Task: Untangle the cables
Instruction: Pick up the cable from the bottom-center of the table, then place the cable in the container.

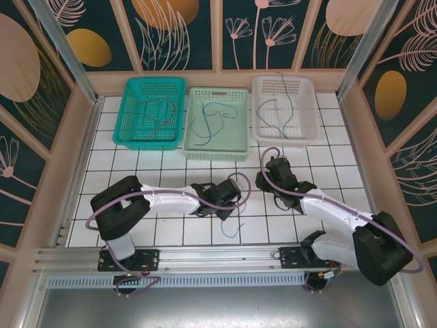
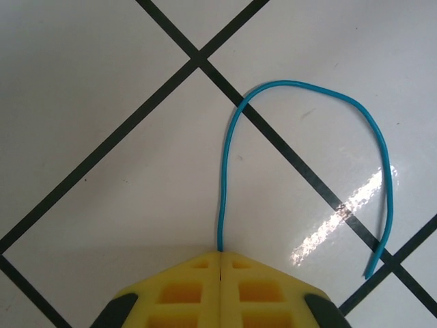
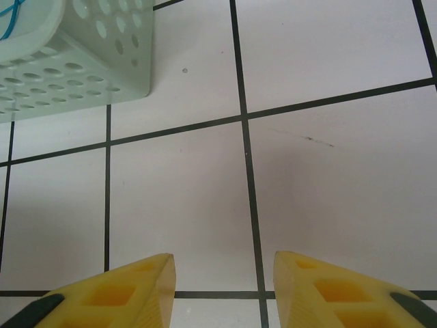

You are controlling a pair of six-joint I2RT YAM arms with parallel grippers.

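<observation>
One thin blue cable lies on the white tiles in an arch. My left gripper is shut on one end of it, and the other end rests free on the tile. From above, this cable trails toward the near edge below the left gripper. My right gripper stands open over bare tile with nothing between its fingers; it sits just in front of the baskets. Other cables lie in the baskets: a dark one, a blue one and thin ones.
Three baskets stand in a row at the back: teal, light green and white. A corner of the light green basket is close ahead of the right gripper. Walls enclose the tiled table.
</observation>
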